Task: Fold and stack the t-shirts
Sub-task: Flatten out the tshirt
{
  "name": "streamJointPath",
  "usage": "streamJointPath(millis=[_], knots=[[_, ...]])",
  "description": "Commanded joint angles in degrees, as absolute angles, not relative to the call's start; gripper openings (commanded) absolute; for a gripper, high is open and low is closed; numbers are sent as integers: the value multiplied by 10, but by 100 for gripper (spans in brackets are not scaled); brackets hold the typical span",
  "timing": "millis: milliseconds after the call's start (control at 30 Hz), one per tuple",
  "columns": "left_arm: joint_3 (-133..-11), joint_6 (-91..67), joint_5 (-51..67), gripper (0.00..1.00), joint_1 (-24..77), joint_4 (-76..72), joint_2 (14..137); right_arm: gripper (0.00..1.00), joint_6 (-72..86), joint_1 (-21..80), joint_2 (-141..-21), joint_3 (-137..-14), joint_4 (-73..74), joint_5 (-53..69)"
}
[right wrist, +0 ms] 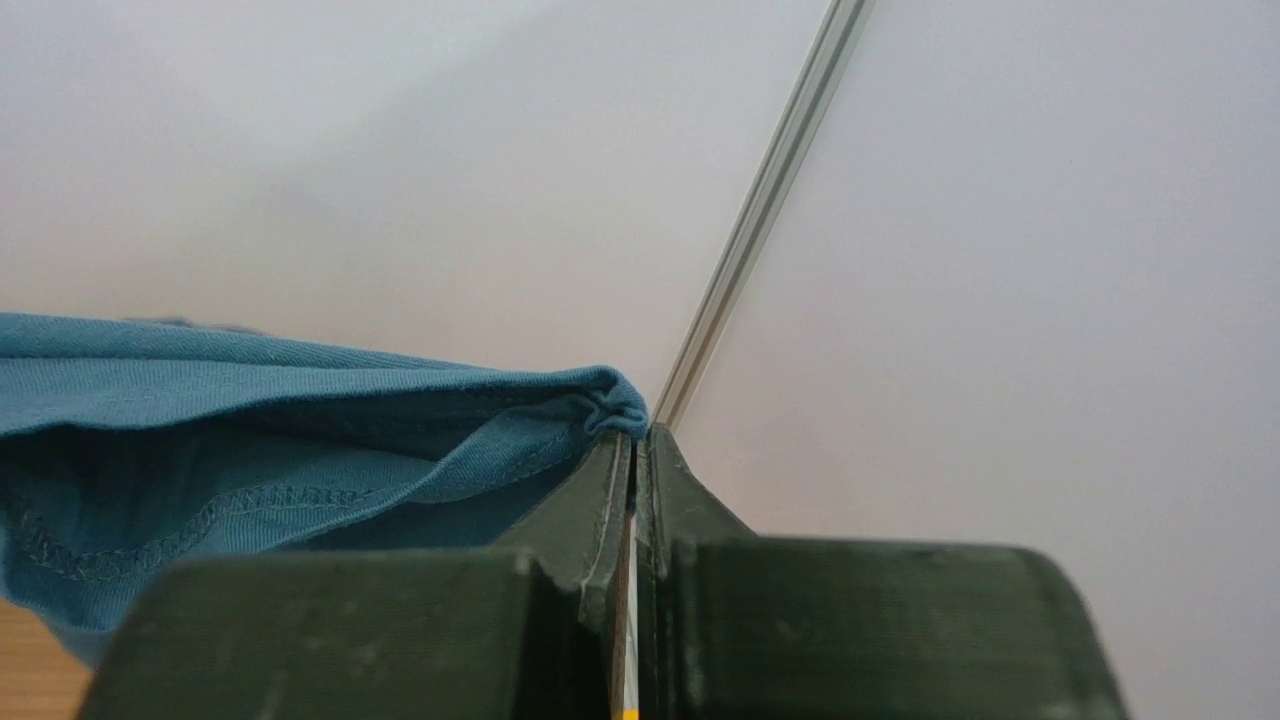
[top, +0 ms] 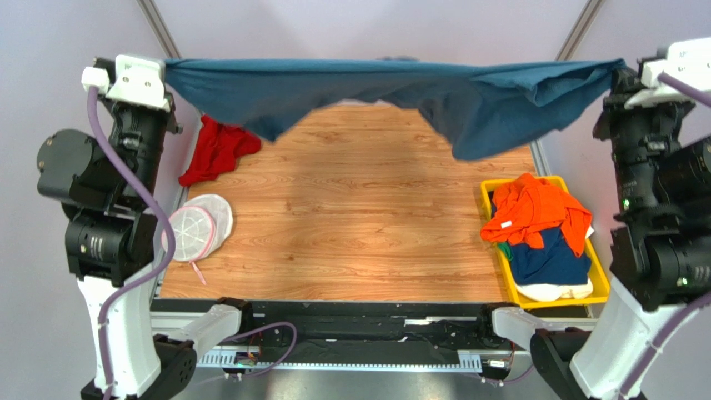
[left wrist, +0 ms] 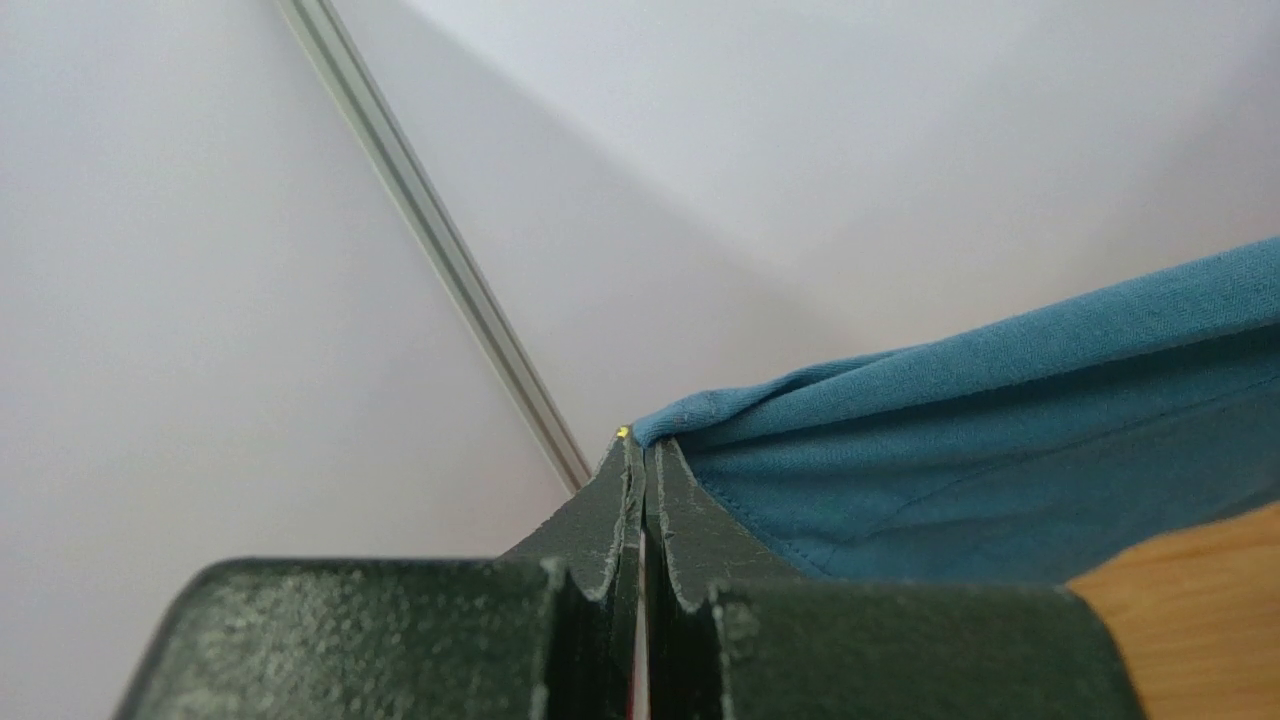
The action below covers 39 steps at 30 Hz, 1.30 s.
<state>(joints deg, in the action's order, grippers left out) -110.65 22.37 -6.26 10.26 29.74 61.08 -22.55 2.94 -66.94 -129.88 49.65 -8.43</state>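
teal t-shirt (top: 400, 87) hangs across twelve o'clock, left pincer (left wrist: 643, 450) clenched on its ten o'clock end, right pincer (right wrist: 634, 438) clenched at two.

Left pincer (left wrist: 643, 450), right pincer (right wrist: 634, 438): aloft, closed.

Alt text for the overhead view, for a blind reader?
A teal-blue t-shirt hangs stretched between the left arm and right arm above a wooden table. A yellow bin of shirts stands right; red cloth and mesh disc left.
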Motion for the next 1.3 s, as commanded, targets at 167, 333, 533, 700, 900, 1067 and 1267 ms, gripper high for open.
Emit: streamJointPath(millis=[167,333,533,700,900,1067,1267], knots=[[-1072,231,-66,0,93,347,574,0,-243,23,-621,-1276,568,-120],[-1070,229,-61,0,93,337,608,0,-250,22,-634,-1222,548,-121],[-951,237,-44,0,93,257,668,0,-256,22,-657,-1046,452,-113],[-878,249,-24,0,93,209,794,0,-256,22,-745,-969,377,-110],[-892,262,9,0,94,199,944,0,-247,22,-848,-930,329,-99],[-968,282,15,0,96,245,1060,0,-247,25,-906,-916,310,-87],[-1011,296,2,7,109,255,1149,0,-254,40,-943,-904,305,-86]])
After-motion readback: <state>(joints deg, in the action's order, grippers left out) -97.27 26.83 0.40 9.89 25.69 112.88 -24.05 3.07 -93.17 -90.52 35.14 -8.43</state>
